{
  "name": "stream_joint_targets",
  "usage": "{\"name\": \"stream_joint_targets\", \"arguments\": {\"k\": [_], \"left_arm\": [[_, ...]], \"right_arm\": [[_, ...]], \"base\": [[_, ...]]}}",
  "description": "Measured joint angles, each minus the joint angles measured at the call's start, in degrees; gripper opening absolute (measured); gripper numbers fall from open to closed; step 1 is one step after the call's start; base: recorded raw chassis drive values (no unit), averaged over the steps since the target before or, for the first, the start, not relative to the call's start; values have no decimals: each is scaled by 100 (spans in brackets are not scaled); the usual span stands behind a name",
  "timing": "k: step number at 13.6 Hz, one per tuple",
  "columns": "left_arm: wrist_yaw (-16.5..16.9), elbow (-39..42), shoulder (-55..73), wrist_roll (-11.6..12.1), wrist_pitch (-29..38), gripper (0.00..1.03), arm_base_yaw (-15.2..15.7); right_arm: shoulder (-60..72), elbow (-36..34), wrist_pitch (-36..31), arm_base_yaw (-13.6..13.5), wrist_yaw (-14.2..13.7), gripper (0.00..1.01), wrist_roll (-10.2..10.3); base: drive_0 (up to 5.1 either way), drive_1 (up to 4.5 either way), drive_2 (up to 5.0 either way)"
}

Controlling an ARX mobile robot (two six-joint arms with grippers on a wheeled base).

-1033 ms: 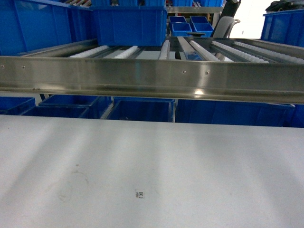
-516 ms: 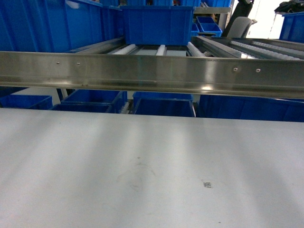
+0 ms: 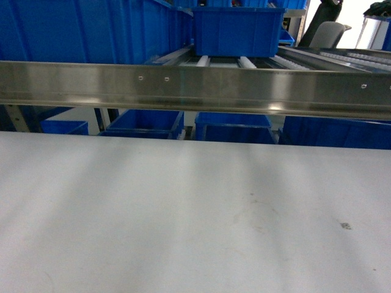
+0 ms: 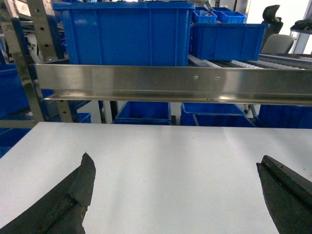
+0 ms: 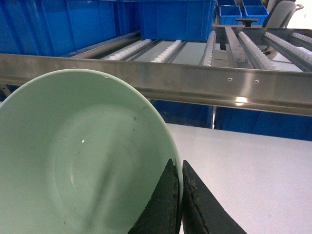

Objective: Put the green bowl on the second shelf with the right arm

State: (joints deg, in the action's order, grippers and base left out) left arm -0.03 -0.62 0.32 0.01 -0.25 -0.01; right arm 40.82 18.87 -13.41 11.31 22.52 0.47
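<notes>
The pale green bowl (image 5: 83, 161) fills the left of the right wrist view, its hollow facing the camera. My right gripper (image 5: 178, 165) is shut on the bowl's right rim, one finger inside and one outside. Beyond it runs the steel front rail (image 5: 195, 83) of the roller shelf (image 5: 214, 48). In the left wrist view my left gripper (image 4: 175, 170) stands open above the white table (image 4: 175, 156) with nothing between its fingers. The head view shows neither gripper nor the bowl, only the table (image 3: 183, 207) and the shelf rail (image 3: 195, 85).
A large blue crate (image 3: 238, 30) sits on the rollers behind the rail, with more blue crates (image 3: 146, 122) below shelf level. Another big crate (image 4: 122, 31) stands on the shelf's left part beside an upright post (image 4: 46, 29). An office chair (image 3: 327, 33) stands far right.
The head view has swung to the left: the crate on the rollers, the rail screws and the small mark on the table have all shifted right in the picture.
</notes>
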Motion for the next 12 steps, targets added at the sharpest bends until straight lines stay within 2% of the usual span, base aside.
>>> {"name": "stream_joint_targets", "arguments": {"k": [12], "left_arm": [[0,0,0,0,11,98,0]], "right_arm": [[-4,0,-15,-2,0,2,0]], "base": [[-488,139,339]]}}
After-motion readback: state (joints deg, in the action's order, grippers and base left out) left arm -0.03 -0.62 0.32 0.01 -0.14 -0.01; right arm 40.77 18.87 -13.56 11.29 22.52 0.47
